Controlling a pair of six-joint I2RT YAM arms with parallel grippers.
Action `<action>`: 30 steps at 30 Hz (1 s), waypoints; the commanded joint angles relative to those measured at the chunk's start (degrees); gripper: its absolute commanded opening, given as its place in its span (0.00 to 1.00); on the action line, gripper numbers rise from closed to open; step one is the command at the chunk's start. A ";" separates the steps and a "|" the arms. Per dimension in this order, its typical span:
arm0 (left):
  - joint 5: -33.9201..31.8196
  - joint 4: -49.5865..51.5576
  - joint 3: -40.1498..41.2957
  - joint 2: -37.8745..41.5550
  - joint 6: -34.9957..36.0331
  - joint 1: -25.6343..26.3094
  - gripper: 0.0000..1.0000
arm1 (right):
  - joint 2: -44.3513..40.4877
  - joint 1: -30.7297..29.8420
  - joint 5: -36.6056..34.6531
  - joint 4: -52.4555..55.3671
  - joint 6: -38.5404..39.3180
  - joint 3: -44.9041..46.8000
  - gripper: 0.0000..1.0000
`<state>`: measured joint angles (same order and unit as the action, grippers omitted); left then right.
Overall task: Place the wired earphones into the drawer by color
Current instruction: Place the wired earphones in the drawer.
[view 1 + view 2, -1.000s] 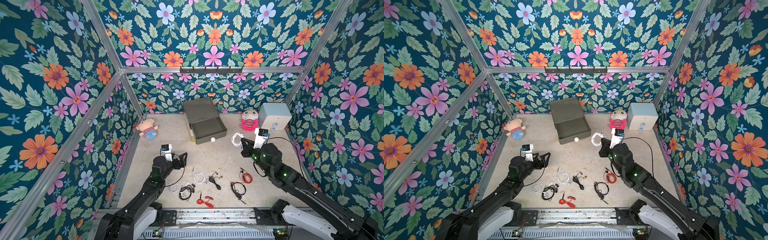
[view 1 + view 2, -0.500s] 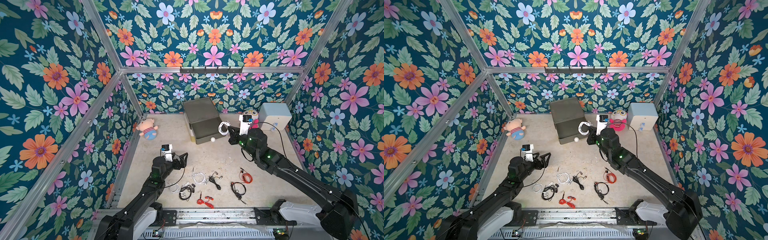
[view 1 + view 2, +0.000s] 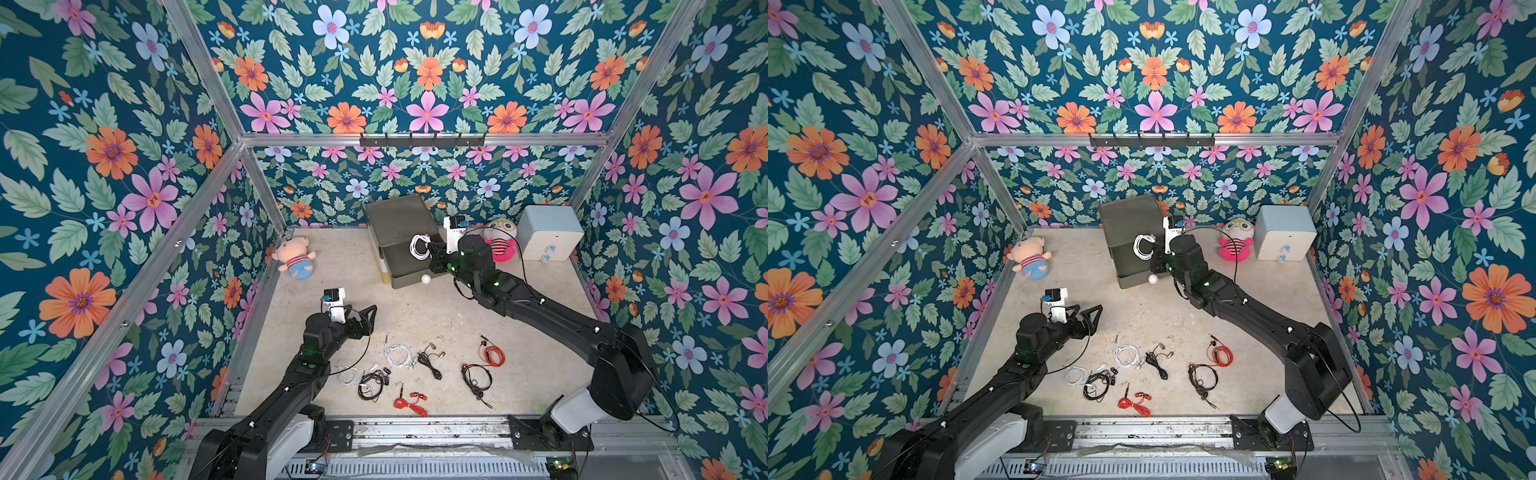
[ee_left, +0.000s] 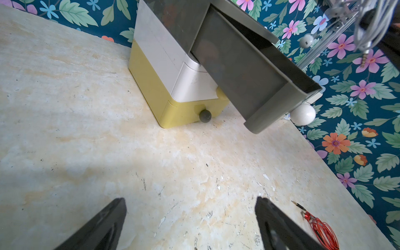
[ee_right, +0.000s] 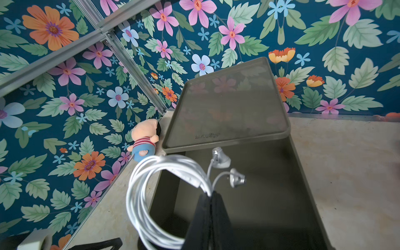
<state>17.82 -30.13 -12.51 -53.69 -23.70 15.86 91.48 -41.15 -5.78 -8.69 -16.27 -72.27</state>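
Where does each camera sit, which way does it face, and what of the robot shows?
Top views: overhead near the bases, looking down; left arm, right arm, open drawer, loose earphones.
Left wrist: low, facing the drawer; open left gripper.
Right wrist: above the drawer; right gripper shut on white earphones.
Shared: the drawer, in all.

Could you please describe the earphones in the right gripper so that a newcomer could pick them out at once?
Find the grey-green drawer unit at the back wall, its top drawer pulled open. Just above it the right gripper pinches a coil of white earphones. It alone hangs in the air; the other bundles lie on the table.
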 commanded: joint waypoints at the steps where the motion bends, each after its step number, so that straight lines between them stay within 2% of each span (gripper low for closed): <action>1: -0.12 -1.42 0.03 -0.01 -0.26 0.05 0.99 | 2.75 -0.04 0.68 -0.12 -0.20 -2.01 0.00; 10: 0.17 -1.60 -0.06 -0.59 -0.22 0.05 0.99 | 8.31 0.06 0.60 0.97 -0.42 -4.19 0.00; 11: 0.19 -1.60 -0.06 -0.66 -0.21 0.05 0.99 | 8.45 0.09 0.51 1.14 -0.43 -4.32 0.02; 13: 0.28 -1.60 -0.06 -0.71 -0.21 0.00 0.99 | 8.45 0.09 0.42 1.57 -0.43 -4.54 0.16; 16: 0.47 -1.82 -0.07 -0.88 -0.11 0.05 0.99 | 7.81 -0.03 -0.01 2.05 -0.43 -4.46 0.29; 23: 1.19 -1.95 -0.14 -1.13 0.06 0.05 0.99 | 3.97 0.03 -1.06 2.03 -0.43 -1.52 0.40; 30: 0.04 0.23 -0.90 -1.27 0.76 0.70 0.98 | -9.04 0.18 -5.53 1.05 0.16 8.94 0.49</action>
<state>18.28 -29.98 -12.80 -54.83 -23.86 16.29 85.54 -41.10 -8.01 -6.61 -16.47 -66.13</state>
